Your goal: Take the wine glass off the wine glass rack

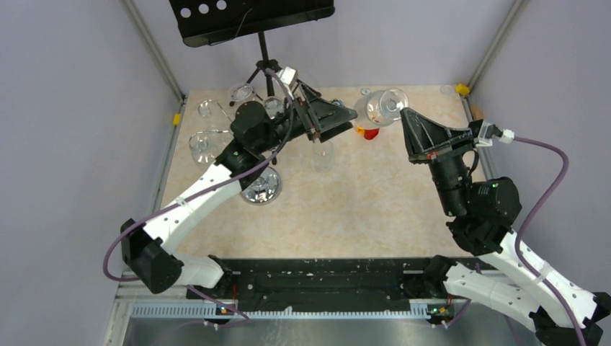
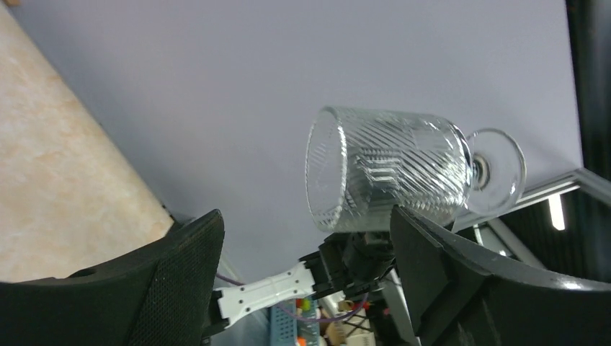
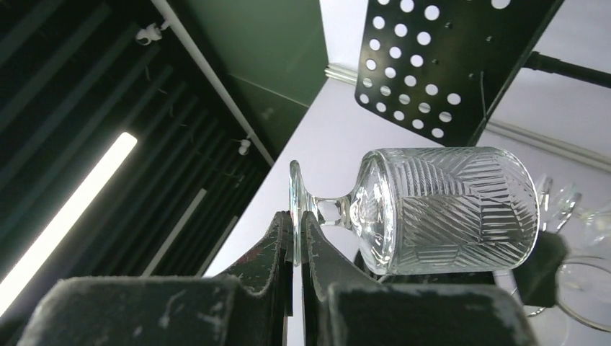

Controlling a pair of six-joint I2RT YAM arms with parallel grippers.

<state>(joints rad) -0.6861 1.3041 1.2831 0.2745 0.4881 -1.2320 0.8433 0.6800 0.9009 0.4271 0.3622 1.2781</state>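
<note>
My right gripper [image 1: 406,115] is shut on the flat foot of a ribbed wine glass [image 1: 385,107] and holds it on its side in the air above the back of the table, away from the rack. In the right wrist view the gripper [image 3: 297,216] pinches the foot disc and the bowl [image 3: 454,209] points right. The chrome wine glass rack shows its round mirrored base [image 1: 261,186] under my left arm, with several glasses [image 1: 204,144] around its top. My left gripper [image 1: 346,115] is open and empty, close to the held glass [image 2: 389,169], whose bowl sits just above its right finger [image 2: 432,252].
A black music stand [image 1: 248,18] stands at the back behind the rack. Another clear glass [image 1: 323,155] is below my left gripper. A small red object [image 1: 369,133] lies on the table under the held glass. Grey walls close in the left, right and back sides.
</note>
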